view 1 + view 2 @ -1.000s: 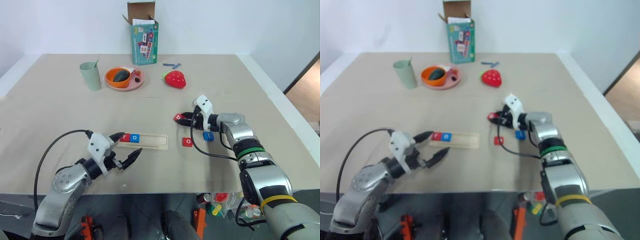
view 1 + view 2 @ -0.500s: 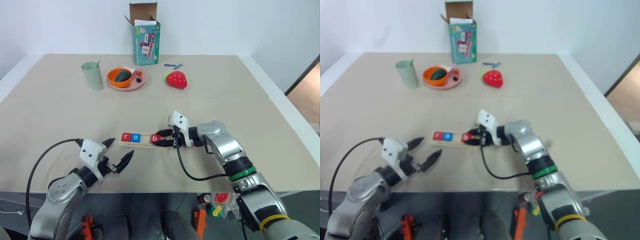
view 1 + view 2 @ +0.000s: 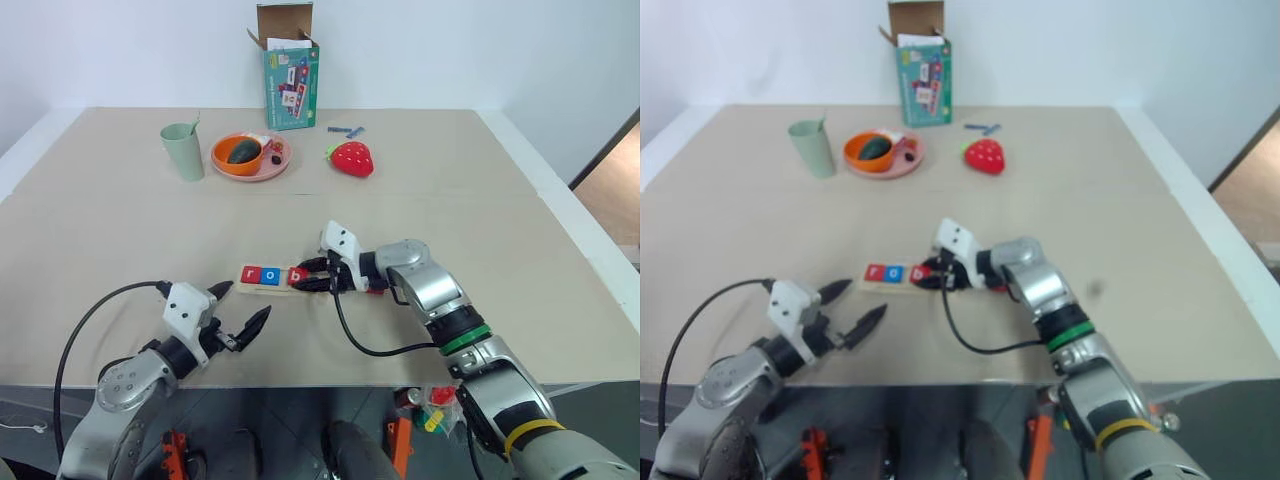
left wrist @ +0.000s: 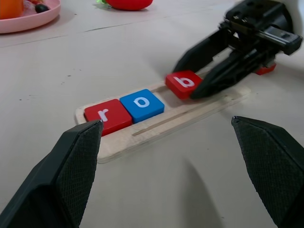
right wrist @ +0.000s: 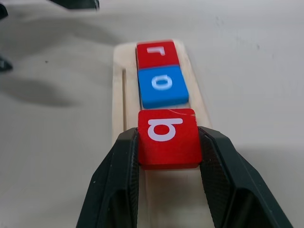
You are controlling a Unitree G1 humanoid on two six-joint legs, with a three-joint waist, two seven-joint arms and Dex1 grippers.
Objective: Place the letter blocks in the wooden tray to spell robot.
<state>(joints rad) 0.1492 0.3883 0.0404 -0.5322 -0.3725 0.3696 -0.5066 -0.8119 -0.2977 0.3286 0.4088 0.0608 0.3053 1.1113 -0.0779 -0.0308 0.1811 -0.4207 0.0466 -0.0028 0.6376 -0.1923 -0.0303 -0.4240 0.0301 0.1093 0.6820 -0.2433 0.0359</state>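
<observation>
Right gripper clamped on red "b" block, one black finger at either side, holding it over the wooden tray just beside the blue "o" block; whether it rests in the groove or hangs slightly above, cannot tell. Red "r" block seated at the tray's left end, touching the "o". Tray lying on the near middle of the table, its right half hidden in the head views under the right gripper and wrist. Another red block partly visible behind the right gripper's fingers. Left gripper spread wide and holding nothing, hovering near the front edge, left of the tray and apart from it. Well back on the table: green cup, pink plate carrying an orange bowl, red strawberry toy, small blue sticks and an opened teal box near the far edge. Broad bare tabletop between that far row and the tray, likewise out to both side edges.
</observation>
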